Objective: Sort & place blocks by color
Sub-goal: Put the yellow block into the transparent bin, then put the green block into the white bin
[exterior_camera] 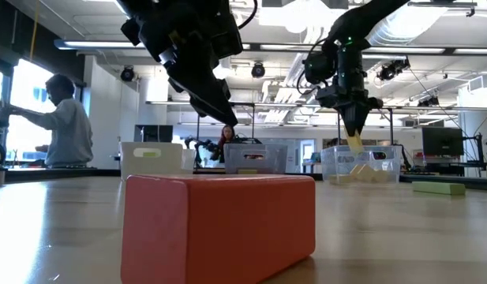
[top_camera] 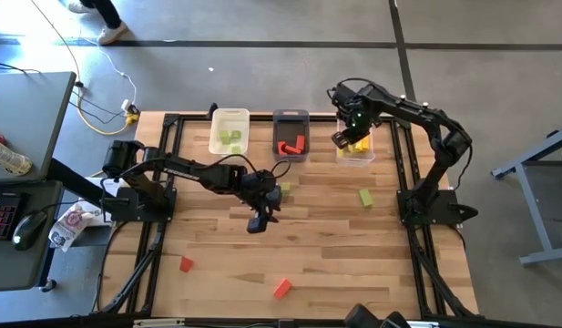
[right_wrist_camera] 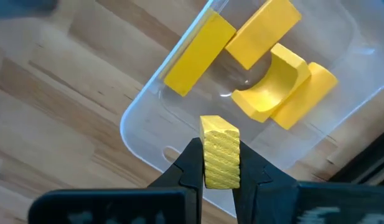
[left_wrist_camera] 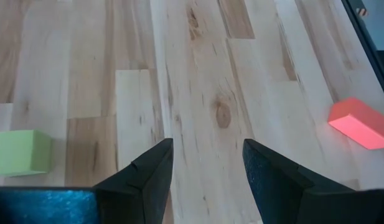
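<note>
A wooden counter (top_camera: 308, 246) is seen from above, with two dark arms reaching over it. Nearest, along the lower edge of the frame, two red blocks are found — one (top_camera: 281, 289) at lower centre and another (top_camera: 186, 264) to its left; in the low view a red block (exterior_camera: 219, 225) fills the foreground.

At mid-frame the left end effector (top_camera: 260, 219) is held just above bare wood, its fingers (left_wrist_camera: 148, 177) parted partway with nothing between them. A light green block (top_camera: 282, 188) lies just beside that arm, and a second green block (top_camera: 365, 198) is set apart toward the right.

Farther back, three bins are lined up along the upper part of the frame: a white bin (top_camera: 229, 130) holding green pieces, a dark grey bin (top_camera: 291, 135) holding red pieces, and a clear bin (top_camera: 355, 150) holding yellow pieces. The right end effector (top_camera: 346, 137) is poised over the clear bin, clamped tight on a yellow block (right_wrist_camera: 220, 152) — it hangs above the bin's near rim, with a yellow bar (right_wrist_camera: 200, 53), a further yellow bar and a curved yellow piece (right_wrist_camera: 272, 84) lying inside.

Beyond the counter, in the low view, a person (exterior_camera: 65, 122) is seen at the left of the room.
</note>
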Controlling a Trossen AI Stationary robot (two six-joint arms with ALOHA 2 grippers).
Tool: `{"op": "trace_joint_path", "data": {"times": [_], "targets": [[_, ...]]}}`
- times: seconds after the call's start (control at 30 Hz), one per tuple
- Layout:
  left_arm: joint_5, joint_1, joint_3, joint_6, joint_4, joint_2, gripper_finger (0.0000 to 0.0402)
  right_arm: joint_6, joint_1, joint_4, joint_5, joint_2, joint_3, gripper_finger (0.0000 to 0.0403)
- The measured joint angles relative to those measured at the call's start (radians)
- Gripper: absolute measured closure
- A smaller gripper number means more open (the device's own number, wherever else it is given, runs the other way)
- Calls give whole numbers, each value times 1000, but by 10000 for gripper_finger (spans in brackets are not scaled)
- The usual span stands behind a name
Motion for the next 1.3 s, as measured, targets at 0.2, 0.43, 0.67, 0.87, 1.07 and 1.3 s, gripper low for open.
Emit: {"op": "trace_joint_path", "data": {"times": [0.2, 0.43, 0.67, 0.87, 1.07, 1.3], "targets": [[0, -4, 0, 0, 0, 0, 222, 0, -27, 21, -81, 17, 0, 365], [0, -11, 0, 0, 0, 0, 222, 0, -29, 25, -62, 53, 0, 361], [0, -16, 0, 0, 0, 0, 223, -9, -29, 28, 45, 56, 0, 360], [0, -16, 0, 0, 0, 0, 223, -27, -29, 23, 63, 56, 0, 342], [0, -16, 0, 0, 0, 0, 223, -52, -28, 23, 98, 56, 0, 275], [0, -16, 0, 0, 0, 0, 223, -43, -28, -6, 66, 55, 0, 233]]}}
